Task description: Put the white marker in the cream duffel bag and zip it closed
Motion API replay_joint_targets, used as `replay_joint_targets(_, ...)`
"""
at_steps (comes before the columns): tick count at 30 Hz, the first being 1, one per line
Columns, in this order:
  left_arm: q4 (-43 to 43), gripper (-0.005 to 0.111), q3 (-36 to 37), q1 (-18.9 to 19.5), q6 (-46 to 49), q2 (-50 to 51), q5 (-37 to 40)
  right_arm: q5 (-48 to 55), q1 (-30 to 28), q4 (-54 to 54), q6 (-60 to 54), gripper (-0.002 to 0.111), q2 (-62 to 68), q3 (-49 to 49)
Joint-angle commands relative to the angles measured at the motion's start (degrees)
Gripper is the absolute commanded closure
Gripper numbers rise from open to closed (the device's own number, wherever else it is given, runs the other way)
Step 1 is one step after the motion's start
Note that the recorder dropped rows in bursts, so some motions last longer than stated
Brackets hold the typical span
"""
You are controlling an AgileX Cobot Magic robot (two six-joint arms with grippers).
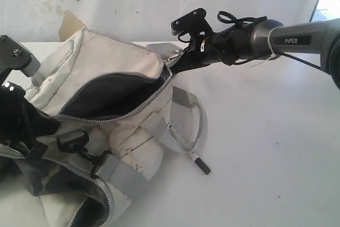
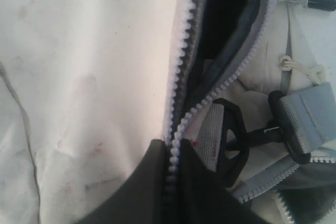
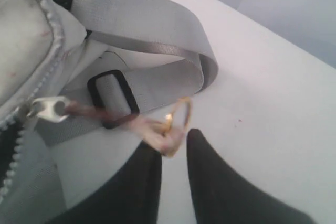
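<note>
Nearest, left claw [image 2: 171, 157] is pressed together over the zipped seam of the cream duffel bag [image 1: 133, 131]; white marker [image 1: 198, 162] lies on the table [image 1: 265, 158] outside the bag, just beside the grey strap [image 1: 183, 104] loop, black cap pointing away from the bag. Further back, right claw [image 3: 172, 141] sits at the far end of the gaping pocket zip, fingers nearly together, the amber pull loop [image 3: 176, 116] ungripped at their tips; marker lies well apart from it, on the near side.
</note>
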Motion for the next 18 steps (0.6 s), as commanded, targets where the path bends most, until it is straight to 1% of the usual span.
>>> replay_joint_targets(1, 0.1, 0.107, 0.3, -0.1, -0.5, -0.6, -0.8, 4.4, -0.8, 6.4, 0.5, 0.061, -2.6, -0.1)
replay_joint_targets(3, 0.1, 0.107, 0.3, -0.1, -0.5, -0.6, -1.1, 7.2, -0.8, 10.3, 0.5, 0.046, -3.4, -0.1)
replay_joint_targets(4, 0.1, 0.107, 0.3, -0.1, -0.5, -0.6, -1.5, 8.9, -0.7, 11.6, 0.5, 0.042, -4.0, -0.1)
replay_joint_targets(6, 0.1, 0.105, 0.3, -0.1, -0.5, -0.6, -2.1, 11.9, -0.7, 13.3, 0.5, 0.041, -5.1, -0.1)
replay_joint_targets(8, 0.1, 0.1, 0.3, -0.1, -0.5, -0.6, -2.8, 15.2, -0.7, 14.4, 0.5, 0.043, -6.3, -0.1)
replay_joint_targets(11, -2.3, 0.083, 0.3, -0.1, -0.5, -0.6, -3.8, 20.4, -0.7, 14.4, 0.1, 0.046, -8.2, -0.1)
replay_joint_targets(12, -3.6, 0.074, 0.3, -0.1, -0.5, -0.6, -4.1, 22.2, -0.7, 14.5, -0.1, 0.048, -8.8, -0.1)
replay_joint_targets(15, -8.1, 0.051, 0.3, -0.1, -0.5, -0.6, -4.2, 28.1, -0.7, 14.5, -0.1, 0.053, -10.7, -0.1)
replay_joint_targets(18, -11.1, 0.034, 0.0, -0.1, -0.6, -0.6, -2.8, 34.3, -0.7, 14.5, -0.1, 0.06, -12.3, -0.1)
